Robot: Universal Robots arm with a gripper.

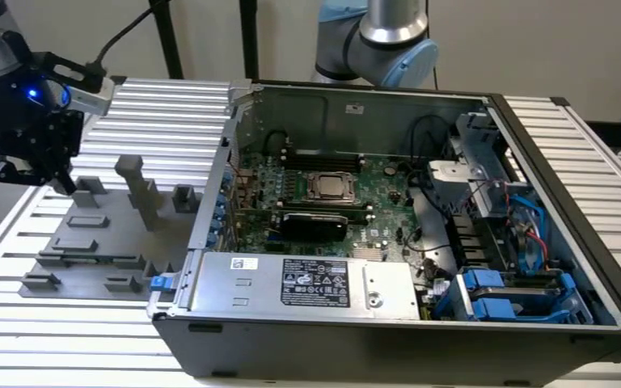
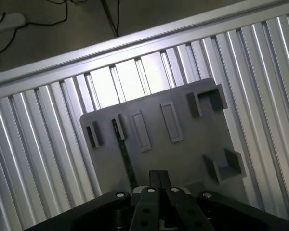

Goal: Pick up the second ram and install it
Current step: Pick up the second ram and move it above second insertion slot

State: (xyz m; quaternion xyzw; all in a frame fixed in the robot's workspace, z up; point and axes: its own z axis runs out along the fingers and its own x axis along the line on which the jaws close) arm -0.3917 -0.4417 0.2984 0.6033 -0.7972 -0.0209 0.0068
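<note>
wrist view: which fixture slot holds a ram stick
The thin slot holding the second ram on edge; the rectangular recesses beside it and the corner brackets are empty.

The arm (image 1: pixel 381 36) is a shiny silver tube with light blue round caps on its joints. Its gripper (image 1: pixel 32 176) is black and chunky, and a small blue light (image 1: pixel 33 94) glows on it. A silver box (image 1: pixel 86 95) sits on its side, with a black cable (image 1: pixel 127 32) coming out. Up close it has two thin black fingers (image 2: pixel 155 182) and little round silver screws (image 2: pixel 119 195).
</note>
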